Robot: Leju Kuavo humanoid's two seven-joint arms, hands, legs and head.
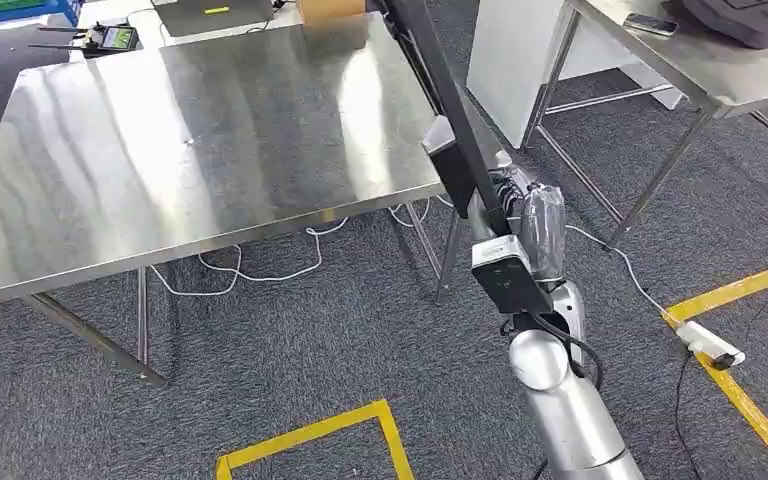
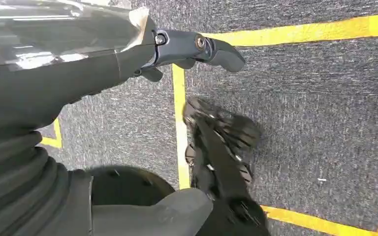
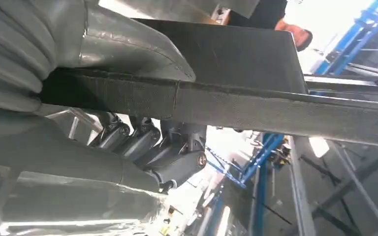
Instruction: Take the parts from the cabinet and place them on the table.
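Observation:
A long flat dark part (image 1: 452, 105) rises steeply from my right hand (image 1: 537, 232), beside the right edge of the steel table (image 1: 200, 140). In the right wrist view the same dark part (image 3: 256, 105) lies across my right hand (image 3: 142, 142), with the fingers (image 3: 177, 147) curled under it and the thumb cover over it. My left hand (image 2: 103, 64) hangs over the grey carpet and holds nothing; one dark finger (image 2: 202, 46) sticks out straight, apart from the thumb (image 2: 172, 209).
A cardboard box (image 1: 330, 10) and a controller (image 1: 115, 38) sit at the table's far edge. A second steel table (image 1: 720, 70) stands at the back right. A white power strip (image 1: 710, 343), cables and yellow tape (image 1: 310, 435) lie on the carpet. A person's hand (image 3: 295, 34) and blue racking (image 3: 261, 152) are beyond the part.

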